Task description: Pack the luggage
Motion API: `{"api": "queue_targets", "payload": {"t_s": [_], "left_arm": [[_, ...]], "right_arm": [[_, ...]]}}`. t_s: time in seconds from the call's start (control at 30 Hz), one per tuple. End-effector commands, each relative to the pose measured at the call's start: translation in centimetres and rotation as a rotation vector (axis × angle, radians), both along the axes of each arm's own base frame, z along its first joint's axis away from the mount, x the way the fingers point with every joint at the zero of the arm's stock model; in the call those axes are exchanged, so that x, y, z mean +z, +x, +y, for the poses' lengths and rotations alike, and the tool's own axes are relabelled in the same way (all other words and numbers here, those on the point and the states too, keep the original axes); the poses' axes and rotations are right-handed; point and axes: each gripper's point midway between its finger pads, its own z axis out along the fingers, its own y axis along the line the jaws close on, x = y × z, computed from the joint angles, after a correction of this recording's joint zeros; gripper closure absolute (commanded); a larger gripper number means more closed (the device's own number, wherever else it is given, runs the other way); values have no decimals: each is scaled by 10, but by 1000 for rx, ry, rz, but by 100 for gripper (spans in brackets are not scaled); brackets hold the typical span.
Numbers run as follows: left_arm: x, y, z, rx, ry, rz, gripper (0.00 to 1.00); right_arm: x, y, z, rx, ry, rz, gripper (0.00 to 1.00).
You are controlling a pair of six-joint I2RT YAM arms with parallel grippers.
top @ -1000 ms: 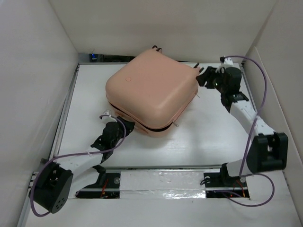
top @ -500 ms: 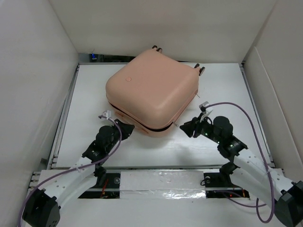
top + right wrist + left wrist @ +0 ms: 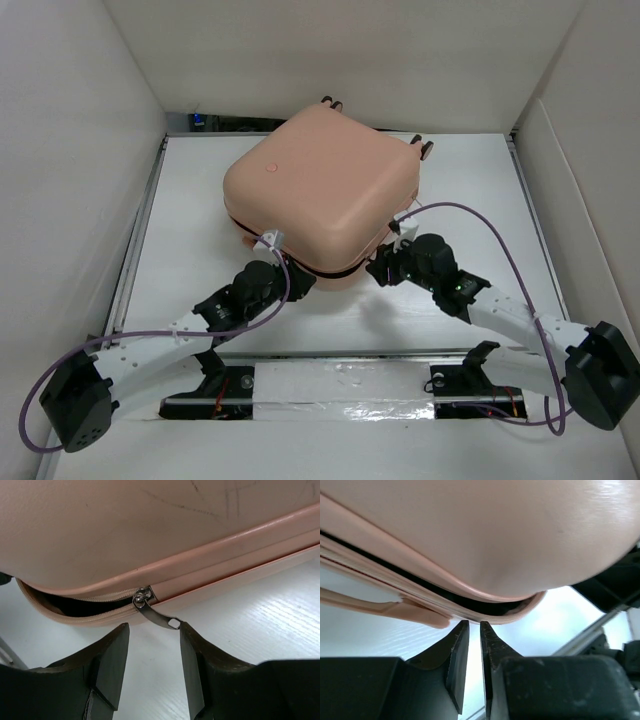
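We see the large peach-pink hard-shell suitcase (image 3: 320,195) with rounded corners lying flat on the white table (image 3: 470,190), toward the far middle. Its small dark wheels (image 3: 426,149) are at the far and right corners. Its two shells lie one on the other, but the seam gapes along the near corner. There we find a dark slit with black lining (image 3: 67,607) inside, and we cannot tell what, if anything, the case holds. In the right wrist view the silver metal zipper slider (image 3: 141,597) sits where the closed stretch ends, its pull tab (image 3: 161,617) slanting down toward the table. The right gripper (image 3: 151,630) has its fingers spread, one on each side of that tab, gripping nothing. The left gripper (image 3: 474,626) sits just below the open seam at the near corner, its fingers pressed almost together with nothing between them.
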Motion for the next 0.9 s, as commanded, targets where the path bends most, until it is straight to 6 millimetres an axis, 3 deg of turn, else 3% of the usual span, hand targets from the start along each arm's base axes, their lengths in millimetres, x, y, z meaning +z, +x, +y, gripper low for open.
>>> {"api": "queue_targets", "payload": {"t_s": [0.0, 0.13, 0.33, 0.43, 0.5, 0.63, 0.8, 0.87], "left_arm": [[14, 14, 4, 50, 30, -54, 87], [8, 16, 9, 73, 67, -41, 81], [-2, 22, 24, 150, 136, -21, 63], [-6, 22, 26, 164, 151, -9, 59], [-10, 24, 33, 185, 167, 4, 59], [-4, 21, 33, 173, 133, -17, 59], [-2, 22, 35, 189, 142, -18, 60], [1, 23, 38, 208, 132, -26, 62]], "right_arm": [[37, 22, 7, -40, 13, -128, 49], [28, 31, -1, -86, -57, -114, 48], [19, 34, 7, -52, -73, -101, 52], [20, 34, 11, -37, -56, -114, 65], [23, 37, 14, -35, -39, -134, 81], [17, 37, 14, -33, -46, -130, 100], [16, 32, 5, -92, -48, -127, 100], [10, 28, -3, -123, -52, -110, 86]]}}
